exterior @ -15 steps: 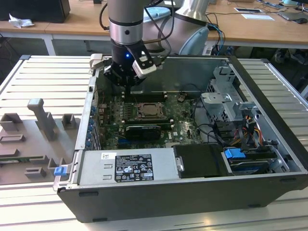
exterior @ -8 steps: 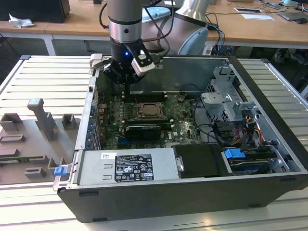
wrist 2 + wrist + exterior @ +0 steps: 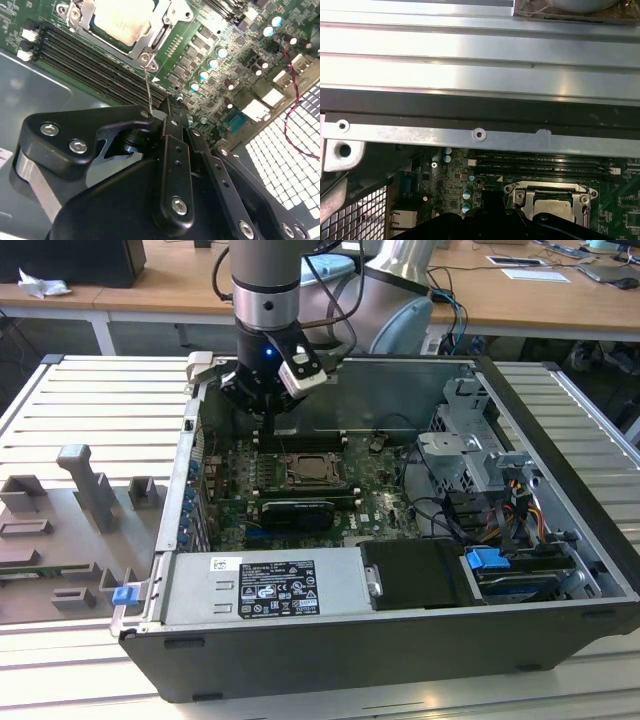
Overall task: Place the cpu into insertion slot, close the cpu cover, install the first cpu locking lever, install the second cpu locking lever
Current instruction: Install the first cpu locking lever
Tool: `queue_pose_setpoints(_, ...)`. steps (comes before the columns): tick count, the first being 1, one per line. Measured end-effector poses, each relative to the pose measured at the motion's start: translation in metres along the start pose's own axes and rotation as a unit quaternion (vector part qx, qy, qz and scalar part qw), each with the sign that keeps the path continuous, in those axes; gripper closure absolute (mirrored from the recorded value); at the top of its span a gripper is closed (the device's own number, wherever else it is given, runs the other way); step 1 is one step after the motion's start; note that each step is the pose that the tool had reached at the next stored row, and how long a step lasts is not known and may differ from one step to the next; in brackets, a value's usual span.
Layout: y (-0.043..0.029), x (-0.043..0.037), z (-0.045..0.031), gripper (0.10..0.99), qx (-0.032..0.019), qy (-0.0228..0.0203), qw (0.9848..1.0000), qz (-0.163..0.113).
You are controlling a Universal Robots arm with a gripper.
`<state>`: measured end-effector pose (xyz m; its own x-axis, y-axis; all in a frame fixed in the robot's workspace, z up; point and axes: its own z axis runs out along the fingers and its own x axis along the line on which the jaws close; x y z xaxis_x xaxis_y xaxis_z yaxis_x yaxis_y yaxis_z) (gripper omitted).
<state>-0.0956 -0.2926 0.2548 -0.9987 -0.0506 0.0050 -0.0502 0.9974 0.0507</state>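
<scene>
The gripper [image 3: 167,112], fingers pinched together on a thin locking lever [image 3: 148,90], hangs vertically beside the cpu cover [image 3: 122,22].

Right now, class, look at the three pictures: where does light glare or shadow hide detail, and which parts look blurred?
In the first wrist view, glare washes out the ribbed metal panel. In the second wrist view, the claw close to the lens looks soft and the chip is overbright. In the exterior view, the motherboard sits in shadow inside the case.
</scene>
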Motion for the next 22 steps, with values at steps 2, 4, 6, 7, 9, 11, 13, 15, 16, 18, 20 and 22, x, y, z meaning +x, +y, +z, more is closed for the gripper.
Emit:
queue_pose_setpoints(2,-0.0003,-0.0059,0.0003,0.980,0.0000,0.0000,1.0000,0.000)
queue_pose_setpoints(4,-0.0010,-0.0202,0.0013,0.980,0.0000,0.0002,1.0000,0.000)
queue_pose_setpoints(6,-0.0018,-0.0361,0.0029,0.980,-0.0001,0.0008,1.0000,0.000)
queue_pose_setpoints(7,-0.0021,-0.0407,0.0035,0.980,-0.0001,0.0010,1.0000,0.000)
queue_pose_setpoints(9,-0.0028,-0.0539,0.0047,0.980,-0.0001,0.0016,1.0000,0.000)
queue_pose_setpoints(11,-0.0030,-0.0580,0.0049,0.980,-0.0257,0.0003,0.9997,0.000)
queue_pose_setpoints(13,-0.0039,-0.0586,0.0091,0.980,-0.0320,-0.0002,0.9995,0.000)
queue_pose_setpoints(15,-0.0042,-0.0589,0.0137,0.980,-0.0319,-0.0001,0.9995,-0.001)
queue_pose_setpoints(16,-0.0043,-0.0593,0.0155,0.980,-0.0319,0.0000,0.9995,-0.001)
queue_pose_setpoints(18,-0.0046,-0.0609,0.0199,0.980,-0.0319,0.0002,0.9995,-0.004)
queue_pose_setpoints(20,-0.0045,-0.0658,0.0226,0.980,-0.0319,0.0004,0.9995,-0.006)
queue_pose_setpoints(22,-0.0044,-0.0679,0.0243,0.980,-0.0320,0.0009,0.9994,-0.013)
